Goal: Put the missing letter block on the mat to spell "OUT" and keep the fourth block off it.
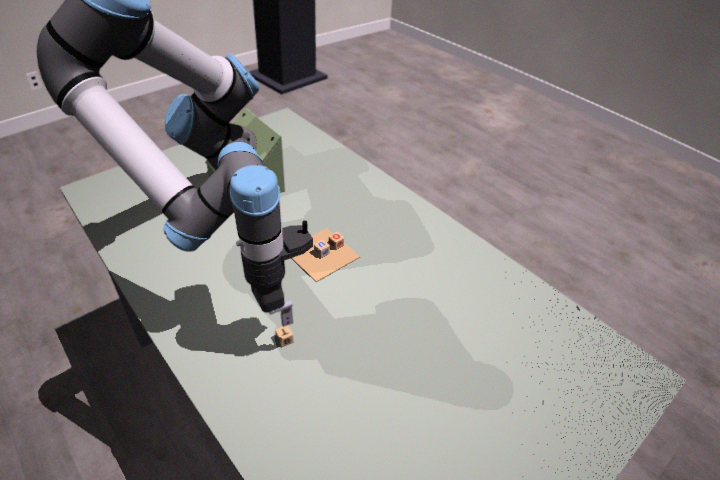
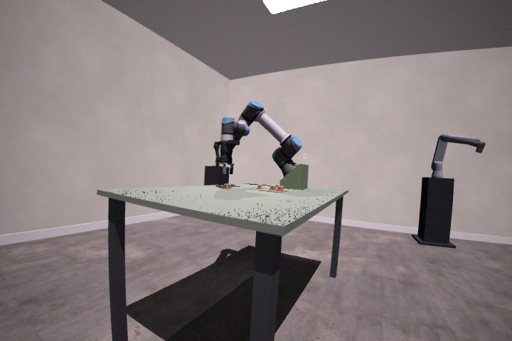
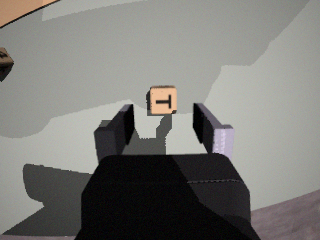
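A tan block with a black T (image 1: 284,336) lies on the table, off the mat and toward the near left edge. In the wrist view the T block (image 3: 163,100) shows just beyond my fingertips, its T lying sideways. My gripper (image 1: 284,313) is open and empty, pointing down a little above this block, and it also shows in the wrist view (image 3: 162,118). The orange mat (image 1: 327,256) holds a block with a blue U (image 1: 321,247) and a block with a red O (image 1: 336,240) side by side. A fourth block (image 3: 3,63) lies off the mat; its letter is hidden.
The arm's green base mount (image 1: 262,148) stands behind the mat. A dark pedestal (image 1: 284,39) stands on the floor beyond the table. The table's left edge is close to the T block. A second arm on a pedestal (image 2: 436,209) stands far off.
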Controlling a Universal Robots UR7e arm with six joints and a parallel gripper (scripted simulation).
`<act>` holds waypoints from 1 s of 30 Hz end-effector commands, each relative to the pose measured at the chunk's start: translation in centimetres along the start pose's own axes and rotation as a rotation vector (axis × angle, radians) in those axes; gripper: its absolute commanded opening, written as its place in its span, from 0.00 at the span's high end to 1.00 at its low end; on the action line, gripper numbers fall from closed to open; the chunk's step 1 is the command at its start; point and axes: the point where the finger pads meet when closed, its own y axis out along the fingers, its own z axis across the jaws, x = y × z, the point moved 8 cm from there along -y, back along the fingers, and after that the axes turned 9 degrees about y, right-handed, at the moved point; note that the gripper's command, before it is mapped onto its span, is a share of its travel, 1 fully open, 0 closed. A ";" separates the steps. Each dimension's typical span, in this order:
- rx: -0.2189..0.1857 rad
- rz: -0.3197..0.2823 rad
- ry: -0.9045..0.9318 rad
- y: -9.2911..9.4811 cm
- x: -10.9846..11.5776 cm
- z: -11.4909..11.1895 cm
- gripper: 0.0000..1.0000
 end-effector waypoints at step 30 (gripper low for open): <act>0.001 0.000 0.000 3.1 0.0 0.0 0.00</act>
